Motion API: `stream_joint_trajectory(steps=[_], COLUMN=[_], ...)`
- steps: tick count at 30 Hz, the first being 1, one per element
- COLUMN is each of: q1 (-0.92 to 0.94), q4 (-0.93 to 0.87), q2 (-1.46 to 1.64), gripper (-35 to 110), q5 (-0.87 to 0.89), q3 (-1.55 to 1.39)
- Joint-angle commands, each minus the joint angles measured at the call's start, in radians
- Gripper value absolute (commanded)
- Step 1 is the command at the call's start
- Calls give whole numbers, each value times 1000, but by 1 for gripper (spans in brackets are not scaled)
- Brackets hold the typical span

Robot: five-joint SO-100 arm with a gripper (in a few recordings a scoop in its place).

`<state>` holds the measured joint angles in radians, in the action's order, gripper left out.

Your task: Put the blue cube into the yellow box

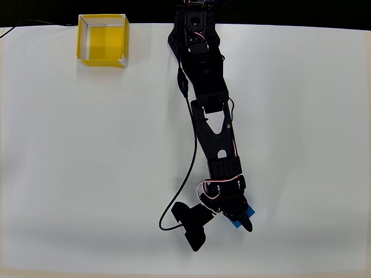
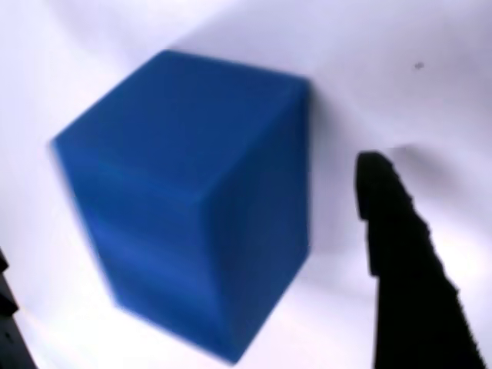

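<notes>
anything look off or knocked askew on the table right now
Nothing stands out. The yellow box sits upright and open at the table's far left corner. The blue cube looks intact, resting between the open gripper's fingers, with a gap visible beside one finger.

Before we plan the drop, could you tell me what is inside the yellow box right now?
In the overhead view the yellow box shows just its bare yellow floor and whitish inner walls. The blue cube lies far off on the table, between the fingers of the gripper.

overhead: straight down, far | wrist: close, downward | shared: blue cube [image 2: 192, 207]
</notes>
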<state>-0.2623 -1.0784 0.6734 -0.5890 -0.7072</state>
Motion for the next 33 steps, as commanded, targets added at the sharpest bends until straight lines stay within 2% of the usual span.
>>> stream_joint_trajectory(steps=[1, 9, 20, 33], q1=[-17, -20, -38, -54], q4=[17, 38, 26, -55], q2=[54, 14, 17, 212], gripper=[51, 48, 28, 16], q5=[-17, -18, -52, -216], q3=[121, 141, 141, 109])
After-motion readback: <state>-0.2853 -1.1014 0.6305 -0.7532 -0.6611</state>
